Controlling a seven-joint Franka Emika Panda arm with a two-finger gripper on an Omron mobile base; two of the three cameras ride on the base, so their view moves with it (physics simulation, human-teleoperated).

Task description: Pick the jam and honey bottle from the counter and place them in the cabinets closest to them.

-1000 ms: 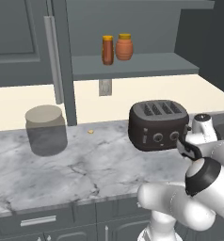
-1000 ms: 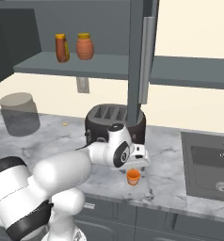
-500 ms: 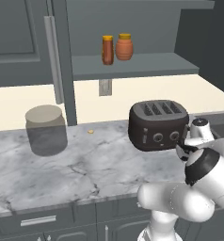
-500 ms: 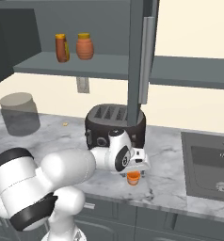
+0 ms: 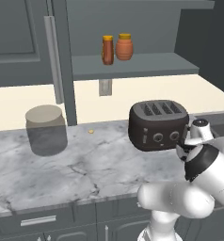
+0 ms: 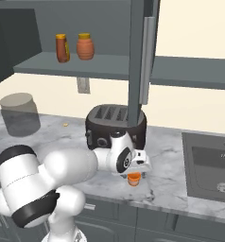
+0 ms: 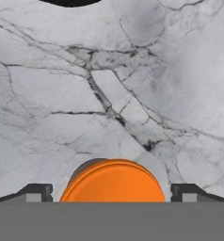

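Directly beneath the gripper [image 7: 112, 195], the jam [image 7: 113, 181] stands on the marbled counter [image 7: 48, 103] before the toaster [image 6: 115, 124]. Jaws stand wide, one on each side, nothing held. Judged small, light, rigid, likely slippery: grasp the sidewall.

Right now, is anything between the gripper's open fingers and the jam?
No. In the hand view the jam sits between the gripper's two fingertips, with bare counter in the gaps.
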